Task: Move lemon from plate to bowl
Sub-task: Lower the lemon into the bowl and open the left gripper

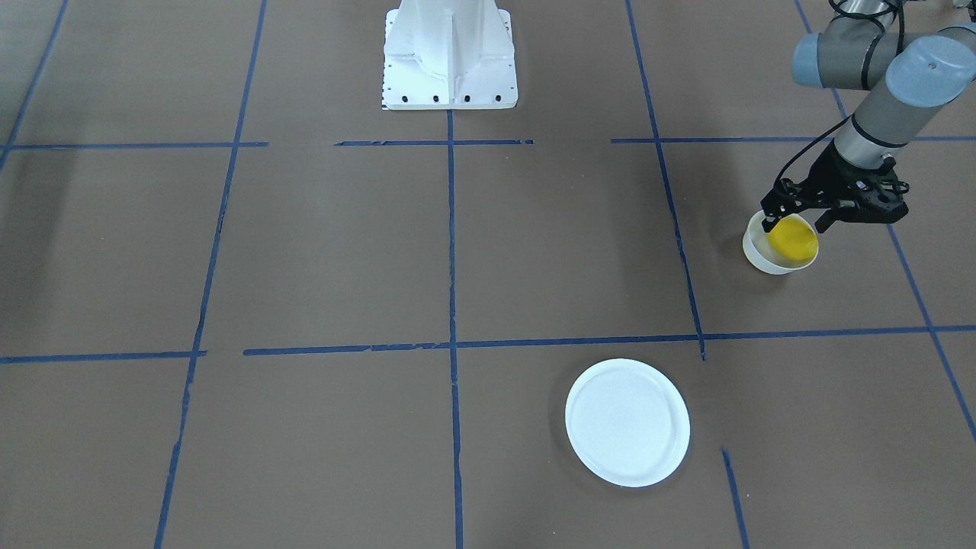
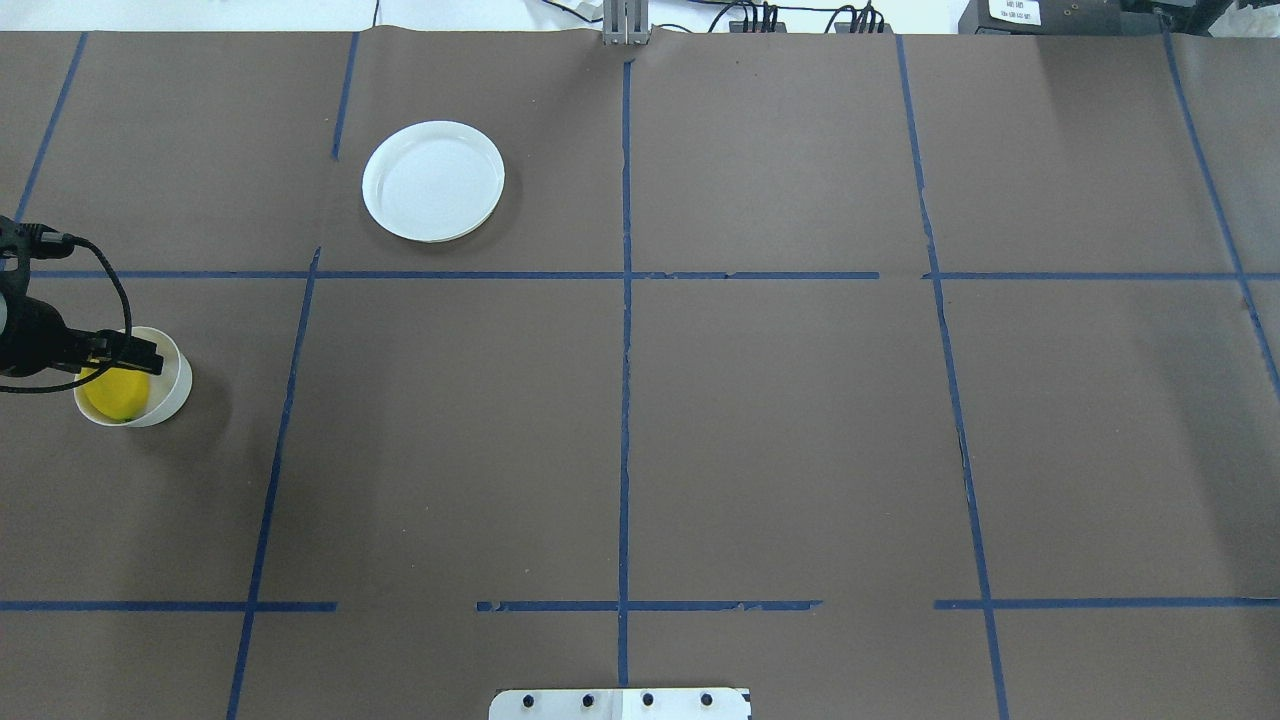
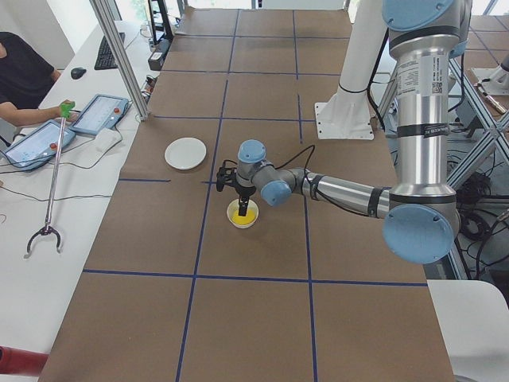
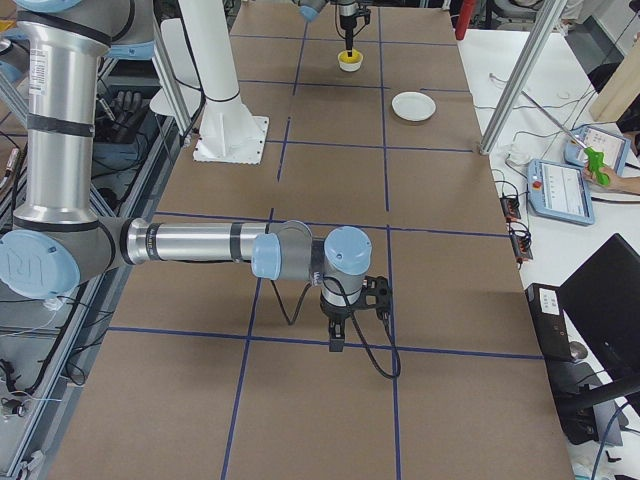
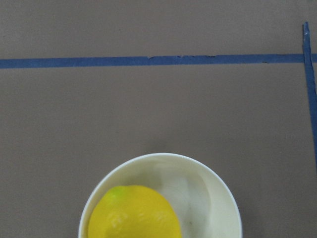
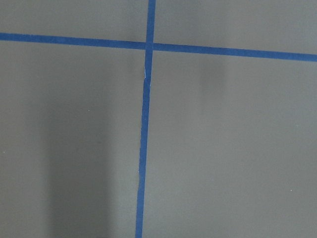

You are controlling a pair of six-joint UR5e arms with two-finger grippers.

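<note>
Left end effector (image 1: pixel 794 224) low, apparently spread; right end effector (image 4: pixel 336 340) points down.

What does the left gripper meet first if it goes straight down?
The lemon, lying in the bowl directly under the left gripper. Its spread jaws might also catch the rim, though depth is unclear.

Lemon (image 5: pixel 133 213) showed glossy, dimpled skin. Bowl (image 5: pixel 218 208) looked smooth, slightly translucent plastic. Plate (image 1: pixel 627 422) appeared smooth, faintly glossy. Table cover (image 2: pixel 780 440) was matt brown paper; tape lines (image 2: pixel 624 400) matt blue.

The wrist view's bottom edge cuts lemon (image 5: pixel 133 213) and bowl (image 5: pixel 218 198); right pincer (image 4: pixel 337 345) seems too small to judge.
</note>
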